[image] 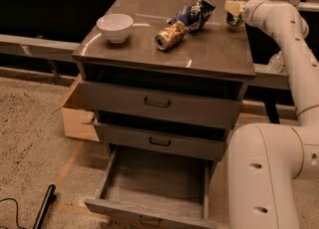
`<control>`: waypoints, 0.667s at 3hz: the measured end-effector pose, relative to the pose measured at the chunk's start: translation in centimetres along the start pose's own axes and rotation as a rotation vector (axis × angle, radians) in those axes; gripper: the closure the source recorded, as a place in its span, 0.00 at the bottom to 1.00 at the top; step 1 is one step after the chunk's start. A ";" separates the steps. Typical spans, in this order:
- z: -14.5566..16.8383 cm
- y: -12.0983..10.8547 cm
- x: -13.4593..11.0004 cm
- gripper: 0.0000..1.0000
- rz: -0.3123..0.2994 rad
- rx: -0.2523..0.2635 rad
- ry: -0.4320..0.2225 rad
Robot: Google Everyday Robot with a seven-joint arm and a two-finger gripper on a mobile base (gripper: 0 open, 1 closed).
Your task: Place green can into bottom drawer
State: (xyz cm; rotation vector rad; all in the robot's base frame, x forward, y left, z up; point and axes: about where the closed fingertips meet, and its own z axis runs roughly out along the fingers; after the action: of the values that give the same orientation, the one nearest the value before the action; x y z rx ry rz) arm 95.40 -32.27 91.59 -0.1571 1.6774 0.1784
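Observation:
The green can stands upright at the far right corner of the cabinet top. My gripper is at the can, at the end of the white arm that reaches in from the right; its pale finger lies against the can's front. The bottom drawer is pulled open at the foot of the cabinet and holds nothing; its dark bar handle shows at the lower edge.
A white bowl, a gold-brown can lying on its side and a blue-white snack bag are on the cabinet top. The two upper drawers are pushed in. A cardboard box sits left of the cabinet. My white arm stands right of the open drawer.

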 end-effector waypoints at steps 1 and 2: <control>-1.9 0.4 -1.0 1.00 0.013 -0.057 -0.007; -4.5 1.7 -1.9 1.00 0.011 -0.151 -0.036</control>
State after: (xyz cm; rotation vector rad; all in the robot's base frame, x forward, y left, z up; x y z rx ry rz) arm 90.91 -31.54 94.00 -0.2564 1.6295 0.3151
